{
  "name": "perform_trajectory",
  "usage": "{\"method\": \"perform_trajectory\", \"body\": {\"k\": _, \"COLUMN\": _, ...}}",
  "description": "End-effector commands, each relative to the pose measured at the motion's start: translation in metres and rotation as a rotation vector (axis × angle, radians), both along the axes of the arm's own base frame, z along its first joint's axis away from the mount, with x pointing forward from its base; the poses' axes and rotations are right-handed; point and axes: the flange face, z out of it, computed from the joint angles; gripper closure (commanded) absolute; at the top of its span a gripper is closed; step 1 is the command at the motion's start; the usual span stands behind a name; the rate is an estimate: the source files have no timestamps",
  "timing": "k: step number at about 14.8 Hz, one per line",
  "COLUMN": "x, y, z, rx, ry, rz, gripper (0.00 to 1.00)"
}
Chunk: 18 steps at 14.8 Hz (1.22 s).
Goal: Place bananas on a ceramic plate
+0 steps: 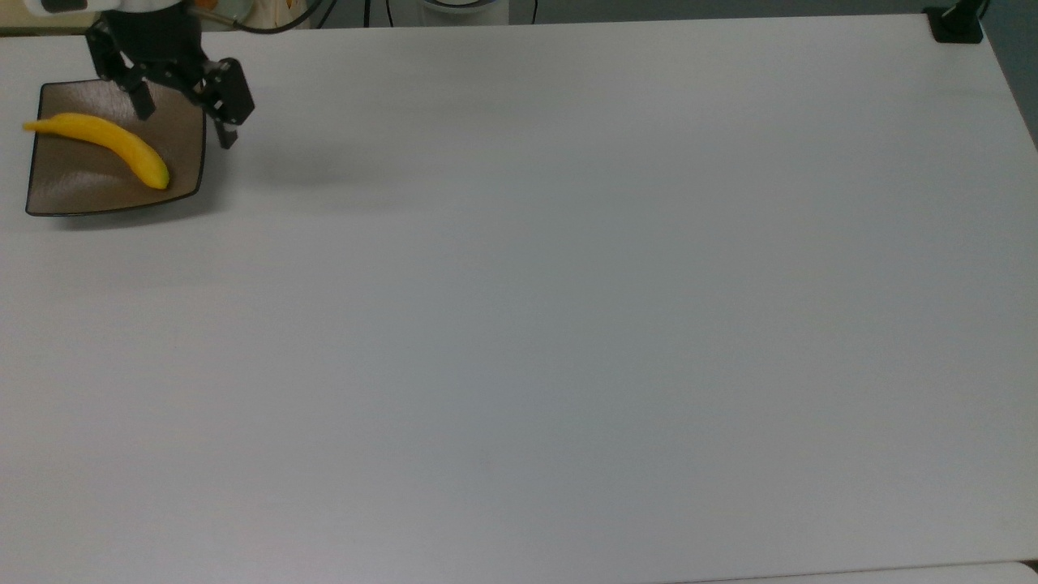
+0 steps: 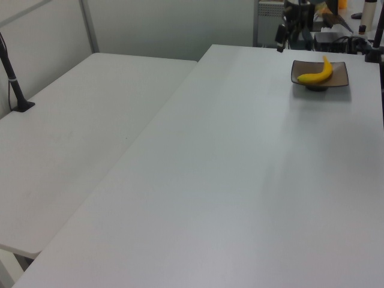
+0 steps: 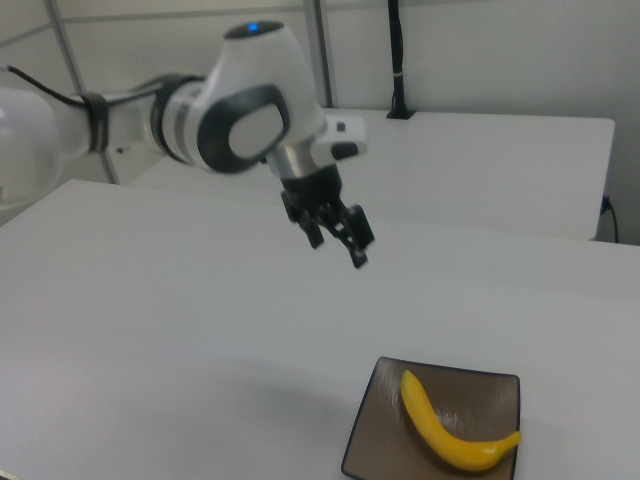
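Note:
The bright yellow banana (image 1: 105,144) lies loose across the square brown plate (image 1: 81,180) at the far left of the top view, its pointed stem jutting past the plate's left rim. My gripper (image 1: 186,123) hangs open and empty above the plate's back right corner, apart from the banana. In the right view, the gripper (image 3: 337,250) sits well above and behind the plate (image 3: 490,400), where the banana (image 3: 440,435) rests. In the left view, the banana (image 2: 316,73) lies on the plate (image 2: 341,78), with the gripper (image 2: 283,41) raised to the left.
The white table (image 1: 568,324) stretches wide to the top view's right. A black clamp (image 1: 957,24) sits at its back right corner. A second white table (image 2: 90,120) with a black post (image 2: 13,78) adjoins on the left view's left. Cables and clutter lie behind the plate.

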Motion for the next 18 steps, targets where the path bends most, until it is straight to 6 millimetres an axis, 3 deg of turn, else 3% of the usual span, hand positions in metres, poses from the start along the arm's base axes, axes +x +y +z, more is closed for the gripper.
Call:
{"method": "perform_trajectory", "body": {"k": 1, "x": 0.014, "y": 0.039, "z": 0.032, "rx": 0.132, "ry": 0.019, "rz": -0.001, "gripper": 0.0}}
{"method": "perform_trajectory", "body": {"k": 3, "x": 0.015, "y": 0.065, "z": 0.032, "rx": 0.175, "ry": 0.032, "rz": 0.032, "gripper": 0.0}}
{"method": "perform_trajectory", "body": {"k": 6, "x": 0.019, "y": 0.119, "z": 0.031, "rx": 0.16, "ry": 0.054, "rz": 0.127, "gripper": 0.0}}
{"method": "perform_trajectory", "body": {"k": 12, "x": 0.003, "y": 0.188, "z": 0.022, "rx": 0.02, "ry": 0.129, "rz": 0.325, "gripper": 0.0}}
{"method": "perform_trajectory", "body": {"k": 15, "x": -0.016, "y": 0.212, "z": 0.025, "rx": 0.019, "ry": 0.134, "rz": 0.356, "gripper": 0.0}}
{"method": "perform_trajectory", "body": {"k": 18, "x": -0.025, "y": 0.22, "z": 0.02, "rx": 0.026, "ry": 0.143, "rz": 0.367, "gripper": 0.0}}
